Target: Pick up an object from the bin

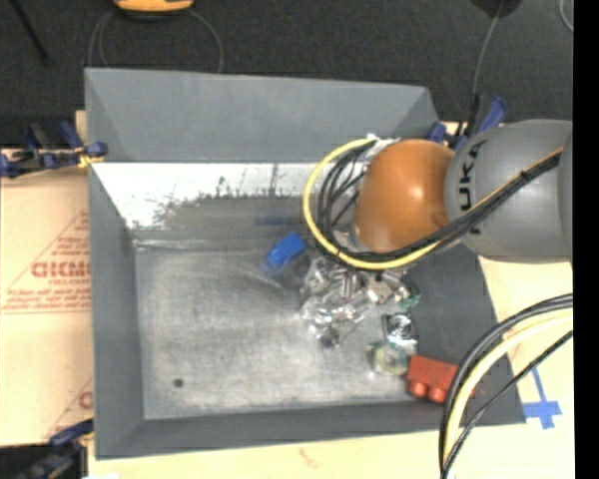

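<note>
My gripper (337,297) shows as a shiny metal cluster under the arm's orange dome, low over the bin floor right of centre. A small blue block (285,252) lies just to its upper left, close to the back wall. To the lower right of the gripper sits a small pale green and clear piece (389,355). A red block (429,377) rests beside that piece, in the bin's front right corner. Whatever lies directly beneath the gripper is hidden by it.
A tiny dark speck (178,383) lies on the floor near the front left. The arm with its dome and looped cables covers the bin's back right part. The bin's sloped walls rise on all sides.
</note>
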Motion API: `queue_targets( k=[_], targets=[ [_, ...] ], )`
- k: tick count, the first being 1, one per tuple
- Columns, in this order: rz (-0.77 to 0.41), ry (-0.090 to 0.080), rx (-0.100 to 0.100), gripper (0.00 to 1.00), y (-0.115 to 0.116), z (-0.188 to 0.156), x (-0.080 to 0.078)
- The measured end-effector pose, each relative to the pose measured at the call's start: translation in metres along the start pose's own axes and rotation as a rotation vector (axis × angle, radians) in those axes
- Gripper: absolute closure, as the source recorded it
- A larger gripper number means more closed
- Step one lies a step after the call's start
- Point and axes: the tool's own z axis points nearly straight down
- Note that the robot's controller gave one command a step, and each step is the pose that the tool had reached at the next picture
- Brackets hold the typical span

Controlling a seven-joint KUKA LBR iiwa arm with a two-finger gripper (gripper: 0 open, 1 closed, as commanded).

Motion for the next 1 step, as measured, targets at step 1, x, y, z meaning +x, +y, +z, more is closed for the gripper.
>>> queue_targets(
  k=[1],
  targets=[
    [0.014,-0.003,0.005,1.00,-0.0204,-0.1365,0.0082]
  ],
)
